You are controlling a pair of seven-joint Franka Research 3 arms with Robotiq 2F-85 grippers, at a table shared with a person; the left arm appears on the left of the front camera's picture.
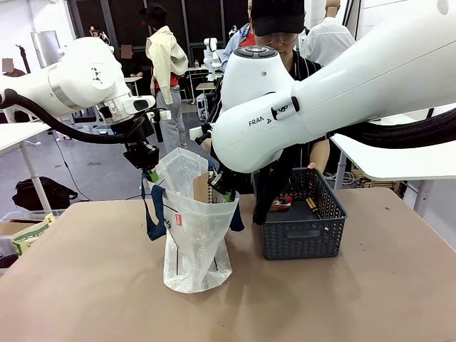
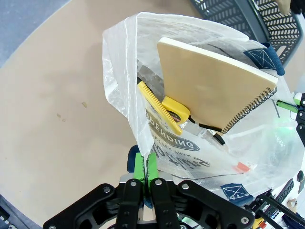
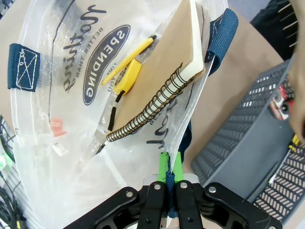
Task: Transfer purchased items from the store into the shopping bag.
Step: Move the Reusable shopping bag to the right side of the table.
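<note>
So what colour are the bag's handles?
Navy blue handles, clearest in the right wrist view.

Table point(image 1: 85, 285), brown top. Shopping bag point(image 1: 196, 242) stands upright near its middle; dark grey mesh basket point(image 1: 303, 239) sits just beside, robot's right.

Far left corner of the basket point(image 1: 306, 231) hidden behind the right arm point(image 1: 335, 92), small packs point(image 1: 283, 204) inside too small to identify, notebook point(image 1: 201, 187) mostly veiled by the bag point(image 1: 196, 246), person's hand point(image 3: 298, 90) cut by the edge.
</note>
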